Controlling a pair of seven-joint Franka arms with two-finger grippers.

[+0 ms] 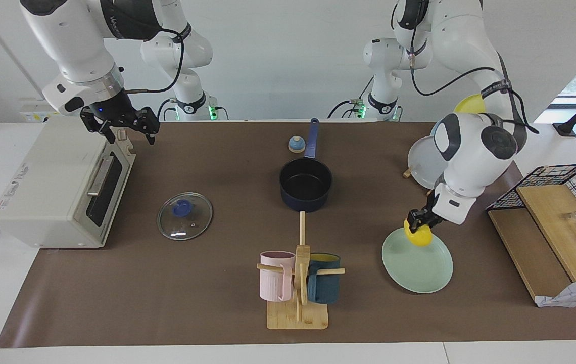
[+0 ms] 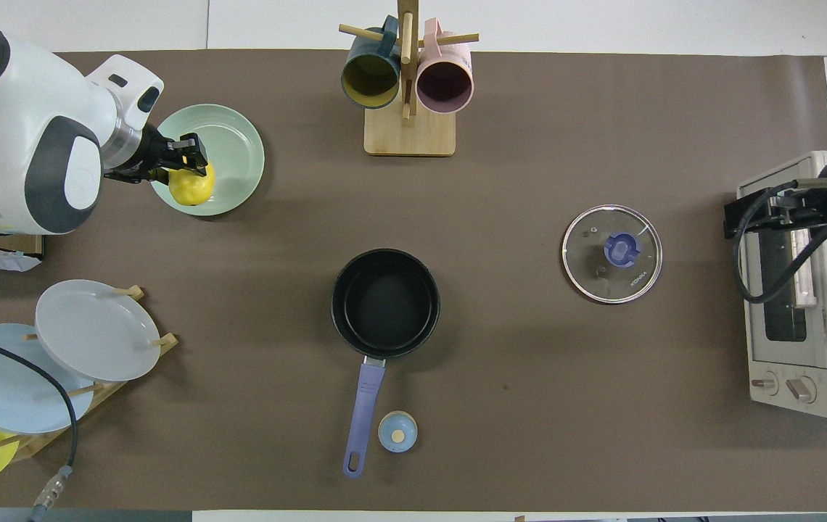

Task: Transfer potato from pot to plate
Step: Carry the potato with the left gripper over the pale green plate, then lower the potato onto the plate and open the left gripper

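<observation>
The yellow potato point(image 1: 422, 238) is held in my left gripper point(image 1: 418, 227), which is shut on it just over the rim of the mint-green plate point(image 1: 419, 268) on the side nearer the robots. In the overhead view the potato point(image 2: 192, 187) hangs below the left gripper point(image 2: 185, 161) over the plate point(image 2: 236, 141). I cannot tell whether the potato touches the plate. The navy pot point(image 1: 305, 189) stands empty at mid-table, handle toward the robots; it also shows in the overhead view point(image 2: 384, 301). My right gripper point(image 1: 122, 127) is open and waits over the toaster oven.
A toaster oven point(image 1: 60, 187) stands at the right arm's end, with a glass lid point(image 1: 185, 216) beside it. A mug rack point(image 1: 298, 283) stands farther from the robots than the pot. A plate rack point(image 1: 422, 167) and a wire basket point(image 1: 556, 202) are at the left arm's end.
</observation>
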